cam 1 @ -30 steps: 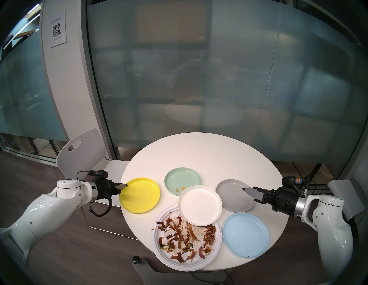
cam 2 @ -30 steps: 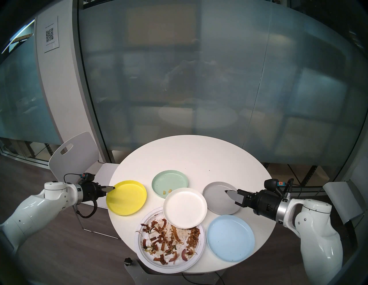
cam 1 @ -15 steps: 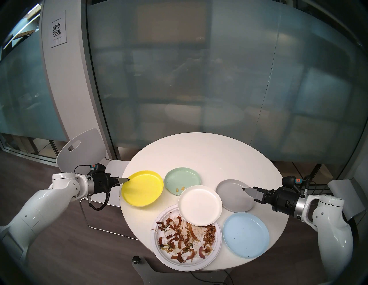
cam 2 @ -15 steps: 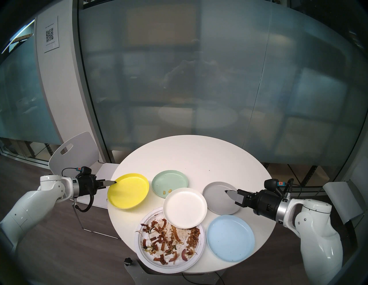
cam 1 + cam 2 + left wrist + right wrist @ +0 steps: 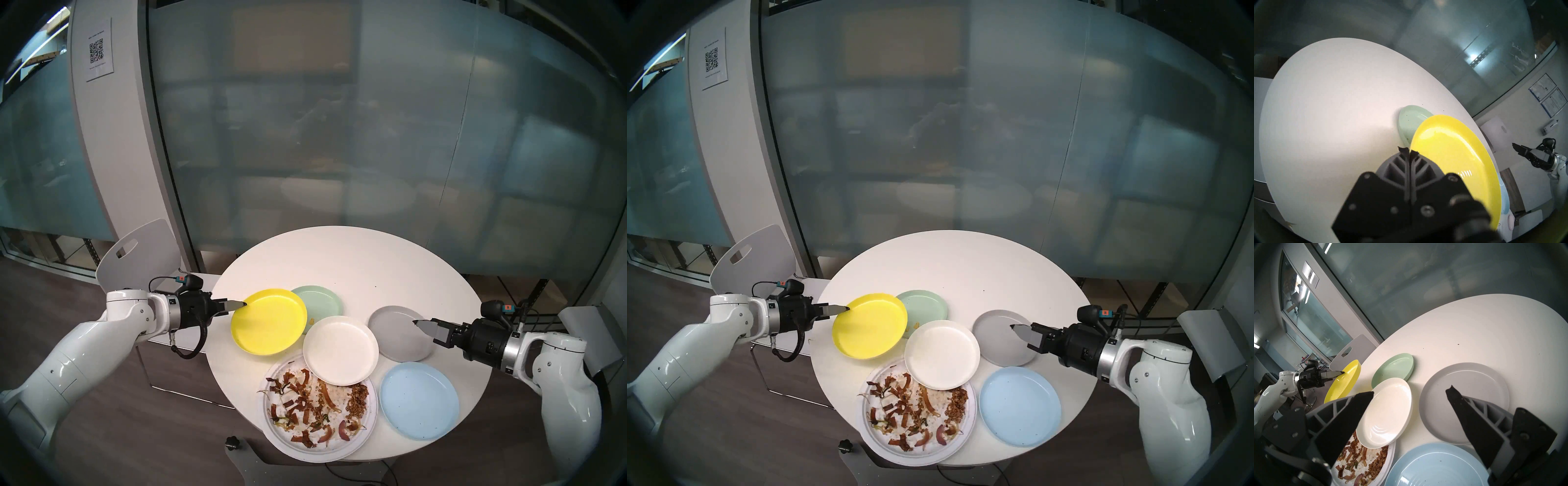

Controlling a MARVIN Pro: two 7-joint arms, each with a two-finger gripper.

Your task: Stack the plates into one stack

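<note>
Round white table (image 5: 356, 258): paper plate (image 5: 271, 437) holds food scraps; left tool (image 5: 241, 304) clamps yellow plate (image 5: 271, 322); right tool (image 5: 418, 324) spread, empty.

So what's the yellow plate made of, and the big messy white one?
Yellow plate: probably hard plastic, smooth and glossy; light glints off it and the left hand lifts it by its rim.
Big white plate: likely paper, with a matt, ridged rim.
</note>
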